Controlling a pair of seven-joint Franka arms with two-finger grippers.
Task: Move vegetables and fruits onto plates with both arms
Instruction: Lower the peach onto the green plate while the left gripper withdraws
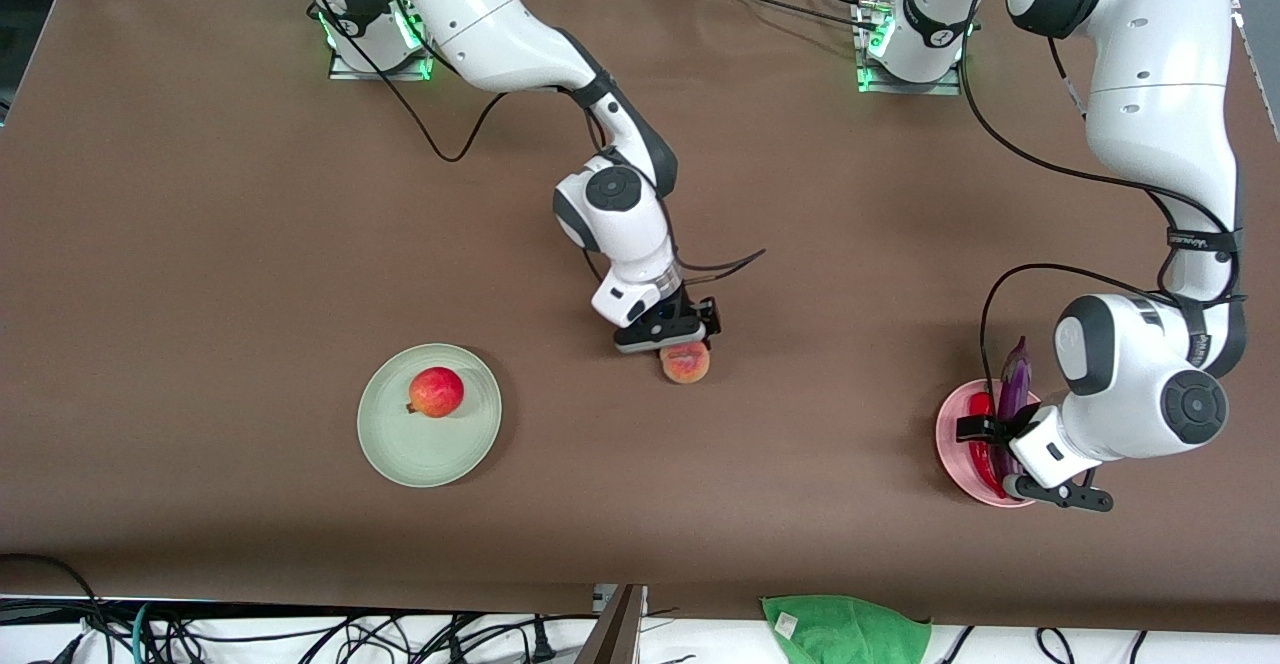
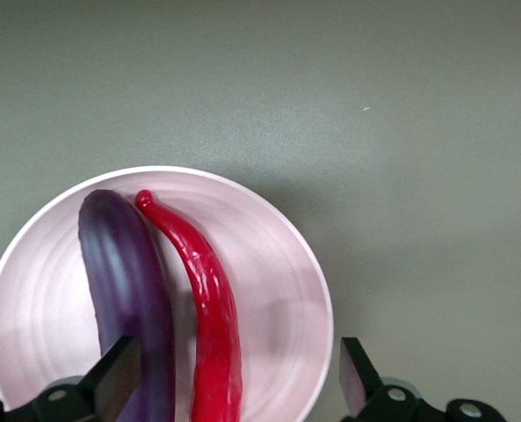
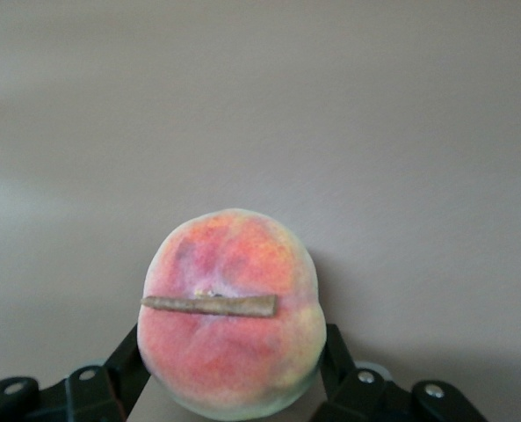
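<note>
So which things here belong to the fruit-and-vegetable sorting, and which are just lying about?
Belonging to the job:
- round yellowish-pink peach, between the right gripper fingers
- round red pomegranate-like fruit on the pale mint green plate
- long purple eggplant and curved red chili pepper on the pale pink plate, under the open left gripper

Lying about:
- crumpled green cloth at the table's near edge

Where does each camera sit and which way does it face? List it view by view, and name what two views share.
Front view: high across the table, facing both arms; green plate holds the pomegranate.
Left wrist view: on the left arm, looking down past the open left gripper at eggplant and chili on the pink plate.
Right wrist view: on the right arm, right gripper around the peach.
Shared: peach, pink plate.
</note>
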